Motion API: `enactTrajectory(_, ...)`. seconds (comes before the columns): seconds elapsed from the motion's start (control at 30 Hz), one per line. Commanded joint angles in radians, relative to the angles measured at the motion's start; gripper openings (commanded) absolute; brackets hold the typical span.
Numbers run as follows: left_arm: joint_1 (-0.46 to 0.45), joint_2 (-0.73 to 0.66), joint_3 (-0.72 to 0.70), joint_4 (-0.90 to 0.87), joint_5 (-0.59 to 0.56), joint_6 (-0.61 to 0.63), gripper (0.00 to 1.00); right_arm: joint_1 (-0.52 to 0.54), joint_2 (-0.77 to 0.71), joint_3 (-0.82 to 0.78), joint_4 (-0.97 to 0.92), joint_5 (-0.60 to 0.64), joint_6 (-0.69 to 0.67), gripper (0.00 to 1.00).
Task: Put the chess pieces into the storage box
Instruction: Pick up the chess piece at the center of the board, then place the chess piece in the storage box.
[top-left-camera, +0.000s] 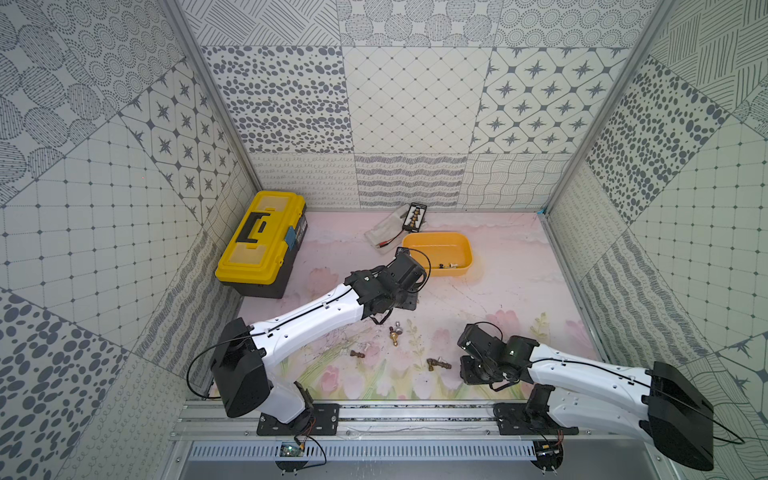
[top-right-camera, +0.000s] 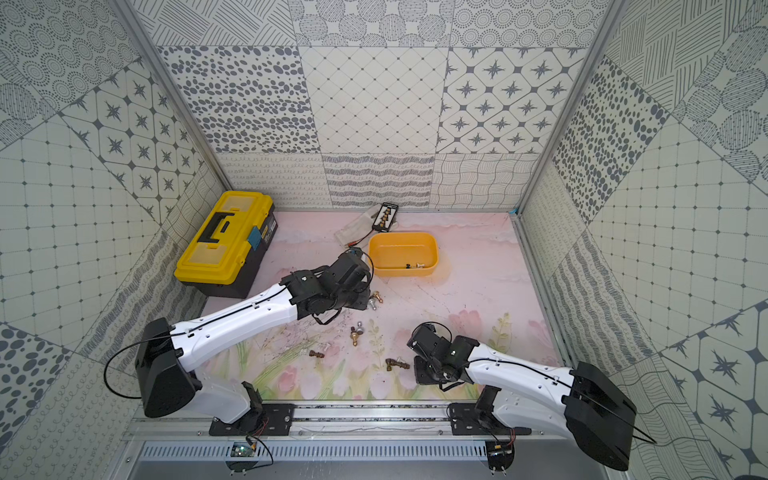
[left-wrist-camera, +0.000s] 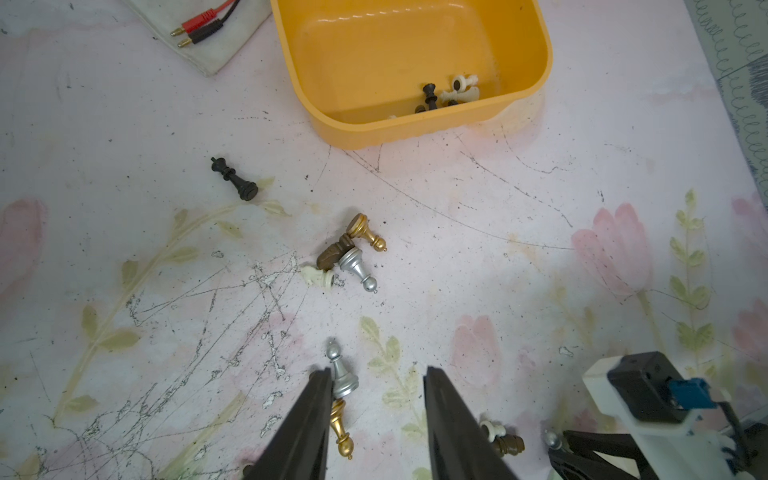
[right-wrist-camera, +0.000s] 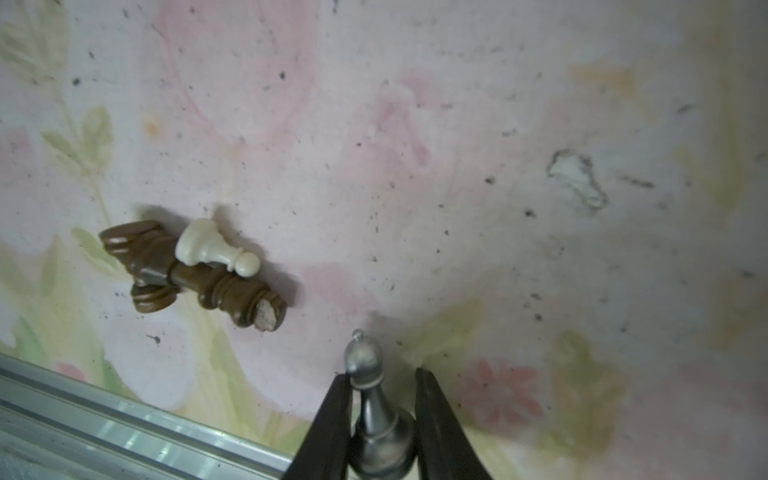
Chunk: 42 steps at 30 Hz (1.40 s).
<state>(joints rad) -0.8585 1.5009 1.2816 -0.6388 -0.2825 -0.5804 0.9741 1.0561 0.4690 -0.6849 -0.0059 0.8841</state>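
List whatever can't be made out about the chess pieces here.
- Pieces in the storage box: near wall hides some in the left wrist view; too small in both top views.
- Gold piece: partly behind a left hand finger.
- Silver bishop between the right hand's fingers: hidden under that arm in both top views.

floral mat (top-left-camera: 519, 299) with loose chess pieces (top-left-camera: 392, 334), storage box (top-left-camera: 457, 272), toolbox (top-left-camera: 257, 245)

Bright, even overhead light fills both top views, whose wide lens bows the walls (top-left-camera: 415, 124) at the edges, and it leaves pale glare streaks inside the storage box (left-wrist-camera: 374, 54) and short soft shadows beside the brown pieces (right-wrist-camera: 195, 274), while the dimmer right wrist view is soft throughout, the close silver bishop (right-wrist-camera: 374, 399) included.
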Motion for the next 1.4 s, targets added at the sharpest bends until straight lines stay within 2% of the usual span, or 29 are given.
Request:
enactTrajectory(0.0,-0.003,0.000,0.002,0.039,-0.023,0.000,0.43,0.005,-0.042,-0.009,-0.001,0.037,0.042,0.15)
enactTrajectory(0.23,-0.002,0.040,0.033,0.043,-0.020,0.021,0.43,-0.010,-0.088,0.011,-0.009,0.071,0.049,0.12)
enactTrajectory(0.37,-0.003,0.029,0.017,0.060,-0.017,0.015,0.43,-0.052,-0.109,0.067,-0.019,0.089,0.018,0.12)
enactTrajectory(0.57,-0.001,-0.027,-0.030,0.069,-0.051,0.020,0.43,-0.279,-0.012,0.311,0.005,0.007,-0.170,0.12)
enactTrajectory(0.73,0.012,-0.088,-0.094,0.089,-0.095,0.033,0.43,-0.434,0.197,0.514,0.097,-0.057,-0.312,0.13)
enactTrajectory(0.9,0.039,-0.140,-0.161,0.141,-0.119,0.047,0.42,-0.536,0.491,0.751,0.212,-0.090,-0.395,0.12)
enactTrajectory(1.1,0.101,-0.153,-0.187,0.217,-0.119,0.088,0.41,-0.561,0.819,1.020,0.336,-0.125,-0.477,0.13)
enactTrajectory(1.27,0.126,-0.112,-0.184,0.274,-0.107,0.122,0.41,-0.562,1.104,1.281,0.313,-0.170,-0.551,0.14)
enactTrajectory(1.37,0.130,-0.077,-0.169,0.270,-0.084,0.125,0.41,-0.560,1.206,1.385,0.296,-0.175,-0.572,0.14)
